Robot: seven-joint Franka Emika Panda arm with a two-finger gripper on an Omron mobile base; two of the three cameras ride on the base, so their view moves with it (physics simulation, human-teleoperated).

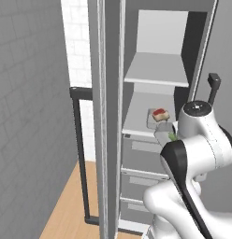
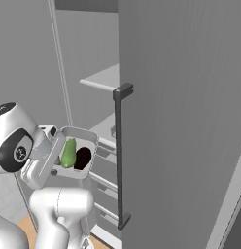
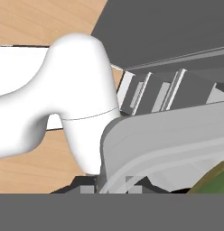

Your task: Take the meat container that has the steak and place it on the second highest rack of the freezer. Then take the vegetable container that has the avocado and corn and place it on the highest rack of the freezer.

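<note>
Grey vegetable container [image 2: 76, 154], pinched at its rim by the claw [image 2: 53, 151] and tilted steeply, may spill its avocado [image 2: 83, 158] before reaching the highest rack [image 1: 157, 70].

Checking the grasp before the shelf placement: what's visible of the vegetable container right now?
The vegetable container is a shallow grey rectangular tray with rounded corners and a raised rim, plastic by its look. It is tipped steeply, its open face toward the right base camera, in front of the freezer drawers, below the shelves. Inside lie a light green piece and a dark lump. The tool is shut on its rim at one short side.
</note>
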